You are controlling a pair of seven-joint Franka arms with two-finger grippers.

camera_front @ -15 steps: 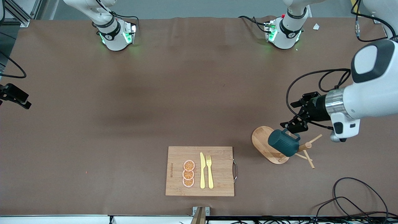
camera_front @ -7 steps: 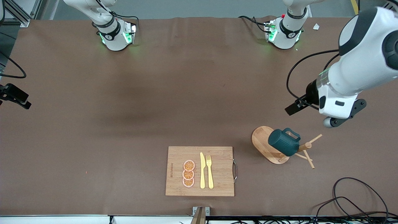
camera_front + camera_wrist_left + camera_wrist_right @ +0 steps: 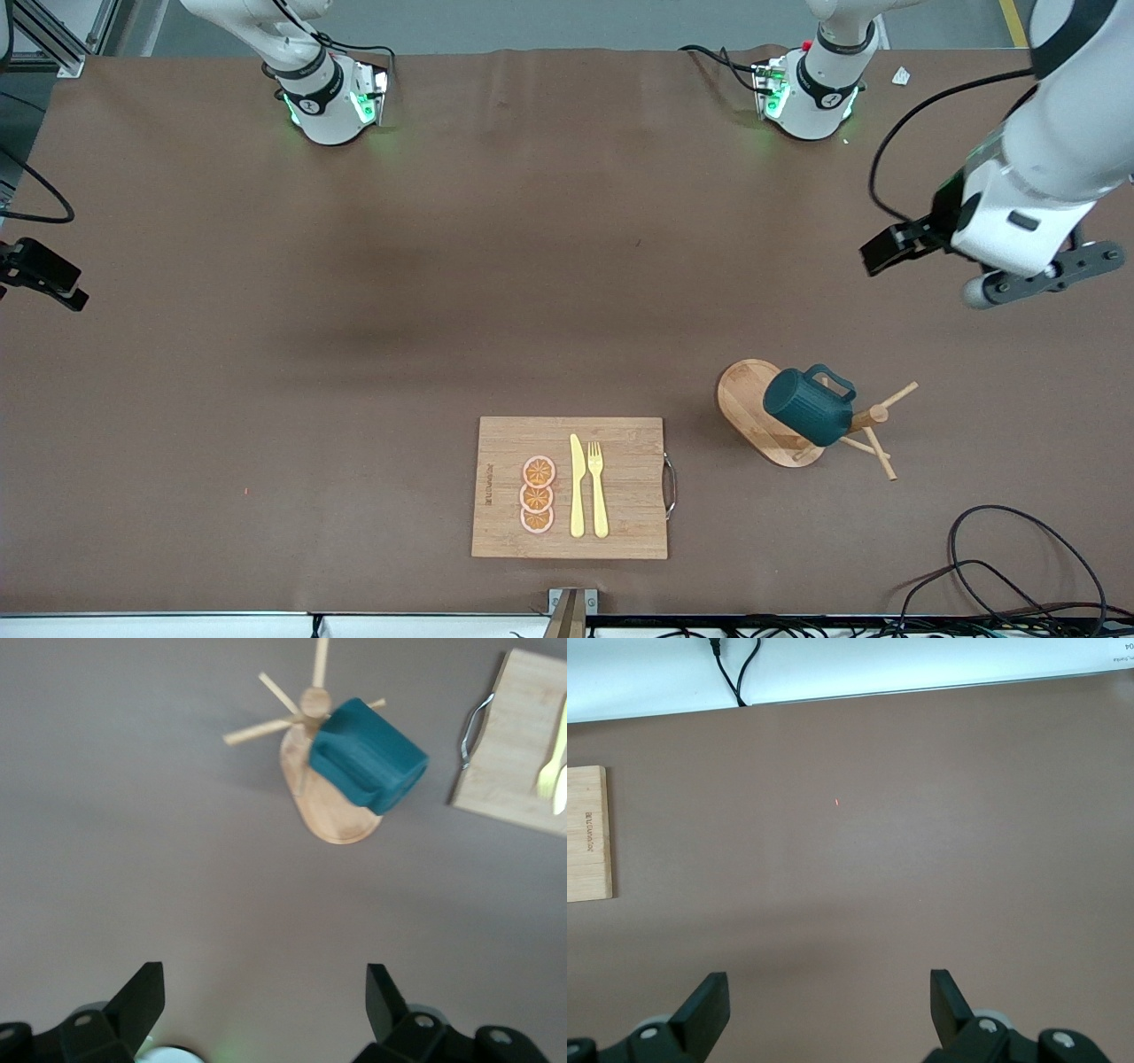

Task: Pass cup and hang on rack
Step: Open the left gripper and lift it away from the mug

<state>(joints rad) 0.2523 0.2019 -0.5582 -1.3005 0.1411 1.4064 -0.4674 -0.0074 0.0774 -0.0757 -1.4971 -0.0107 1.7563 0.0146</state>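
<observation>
The dark teal cup (image 3: 808,406) hangs by its handle on a peg of the wooden rack (image 3: 751,409), tilted over the oval base; nothing holds it. The left wrist view shows the cup (image 3: 368,753) against the rack (image 3: 332,815) post from above. My left gripper (image 3: 886,251) is up in the air over bare table, between the rack and the left arm's base, apart from the cup. Its fingers (image 3: 142,997) stand open and empty around the left gripper (image 3: 263,979) midpoint. My right gripper (image 3: 830,1001) waits open and empty over bare table toward the right arm's end.
A bamboo cutting board (image 3: 625,483) with a yellow knife (image 3: 577,487), a fork (image 3: 598,487) and orange slices (image 3: 537,494) lies near the front edge. Black cables (image 3: 1019,567) coil at the near corner toward the left arm's end.
My left gripper has drawn back from the cup's handle and risen, moving toward the left arm's base. The cup stays hanging on the rack. The right arm has not moved.
</observation>
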